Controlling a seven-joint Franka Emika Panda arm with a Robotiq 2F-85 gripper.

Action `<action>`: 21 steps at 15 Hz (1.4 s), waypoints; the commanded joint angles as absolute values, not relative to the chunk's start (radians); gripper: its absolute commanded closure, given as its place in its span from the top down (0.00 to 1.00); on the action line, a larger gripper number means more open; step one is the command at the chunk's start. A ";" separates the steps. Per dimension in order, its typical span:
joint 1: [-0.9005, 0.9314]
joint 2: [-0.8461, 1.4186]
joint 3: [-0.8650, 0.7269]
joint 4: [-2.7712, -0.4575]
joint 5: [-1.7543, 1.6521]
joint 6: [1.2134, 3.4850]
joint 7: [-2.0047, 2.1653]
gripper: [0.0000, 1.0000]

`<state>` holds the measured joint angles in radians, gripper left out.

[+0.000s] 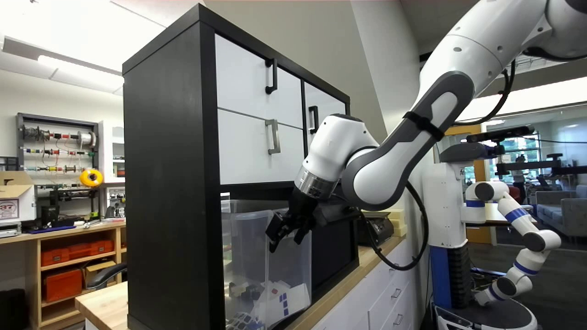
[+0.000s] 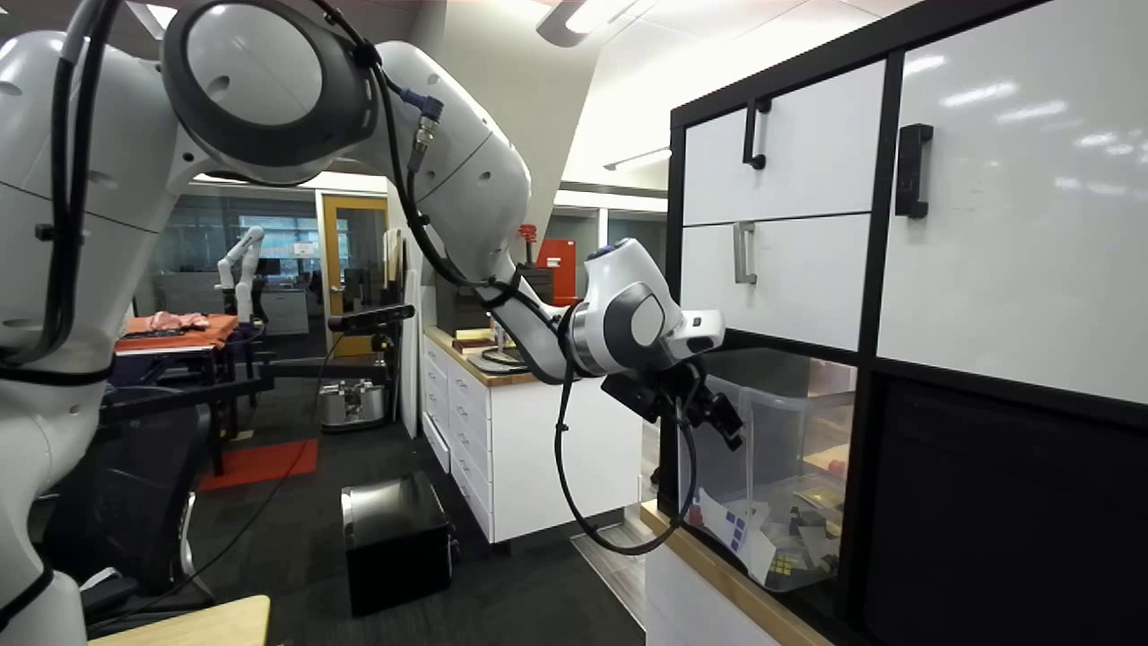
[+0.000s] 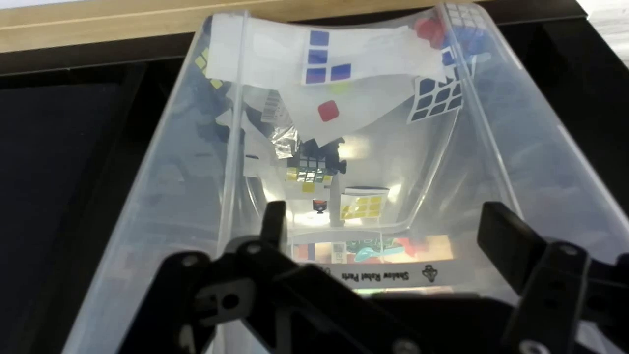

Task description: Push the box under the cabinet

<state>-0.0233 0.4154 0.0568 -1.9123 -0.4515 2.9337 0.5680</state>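
The box is a translucent clear plastic bin with papers and small items inside. It stands in the open compartment of the cabinet, below the white drawer fronts. The box and the black-framed cabinet also show in this exterior view. In the wrist view the box fills the middle. My gripper is at the upper front of the box, pointing down toward it; it also shows here. Its fingers are wide apart with nothing between them. I cannot tell whether they touch the box wall.
A wooden counter with white drawers runs under the cabinet; its edge shows in the wrist view. A black printer-like device stands on the counter. An arm cable loops below the wrist. A mobile robot stands behind.
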 commanded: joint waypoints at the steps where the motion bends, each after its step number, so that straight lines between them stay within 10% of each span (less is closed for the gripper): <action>1: -0.022 0.357 0.041 -1.993 -0.474 2.940 0.568 1.00; 21: 0.073 0.022 0.081 -2.370 -0.221 2.604 0.348 1.00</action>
